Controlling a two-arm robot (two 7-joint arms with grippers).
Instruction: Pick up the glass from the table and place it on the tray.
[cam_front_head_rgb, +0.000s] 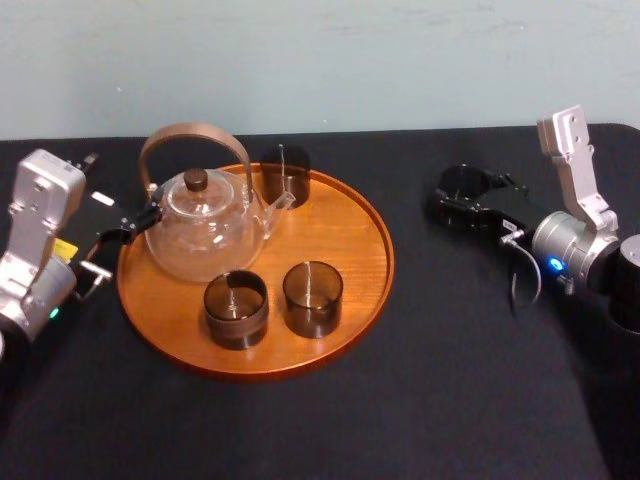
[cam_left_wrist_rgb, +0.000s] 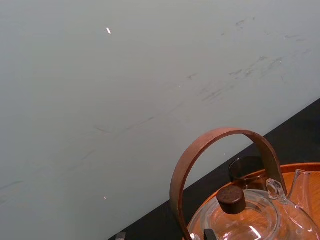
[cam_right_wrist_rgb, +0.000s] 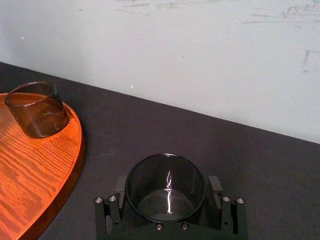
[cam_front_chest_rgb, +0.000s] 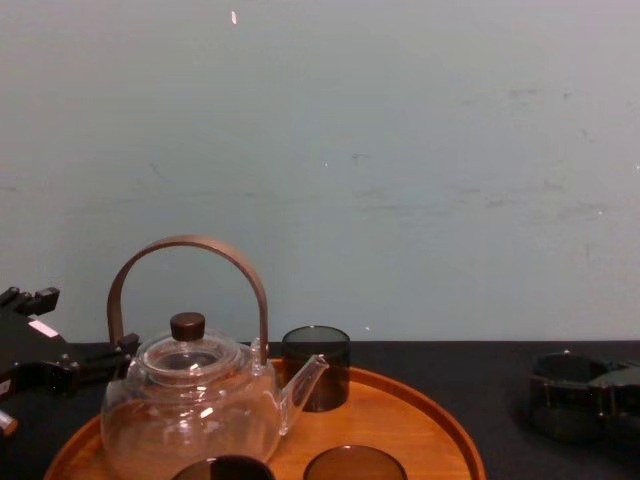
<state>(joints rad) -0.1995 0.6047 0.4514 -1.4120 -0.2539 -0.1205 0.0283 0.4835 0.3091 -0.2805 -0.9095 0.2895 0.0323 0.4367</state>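
Two smoky glasses (cam_front_head_rgb: 236, 308) (cam_front_head_rgb: 313, 297) are standing side by side on the near part of the tray (cam_front_head_rgb: 340, 230). Behind them the glass teapot (cam_front_head_rgb: 203, 235) is sitting on the tray's left half, and a third smoky glass (cam_front_head_rgb: 285, 175) is standing at its far rim. The glass (cam_front_head_rgb: 462, 182) is standing out on the black table (cam_front_head_rgb: 420, 380), to the right of the tray and apart from it. The right end effector (cam_right_wrist_rgb: 167, 184) is open around it, one finger on each side. The left end effector (cam_front_head_rgb: 135, 225) is hovering at the tray's left rim, beside the teapot; it is fully open.
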